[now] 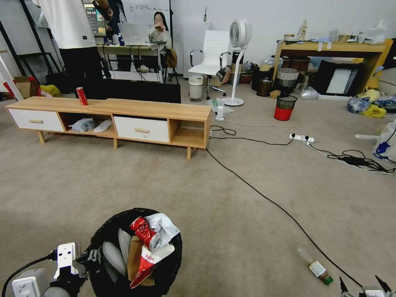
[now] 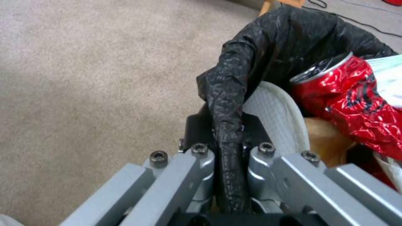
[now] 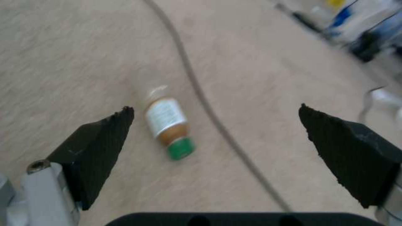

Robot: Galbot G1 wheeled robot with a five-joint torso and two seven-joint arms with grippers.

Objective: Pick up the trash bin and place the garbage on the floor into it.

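Left gripper (image 2: 228, 150) clamping trash bin (image 1: 165, 272) rim; crushed can (image 1: 145, 233), packet (image 1: 144, 264), paper bag (image 1: 134, 258) inside bin. Right gripper (image 3: 215, 138) hovering wide open, empty, over bottle (image 3: 169, 127) lying on floor (image 1: 247, 206).

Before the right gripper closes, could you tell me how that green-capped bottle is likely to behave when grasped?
The green-capped bottle lies on its side on the carpet, so a nudge may roll it toward the black cable. It looks nearly empty, so probably light. The right gripper is open wide, leaving margin.

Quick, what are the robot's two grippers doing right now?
Left gripper: shut on the trash bin rim.
Right gripper: open, above the bottle on the floor.
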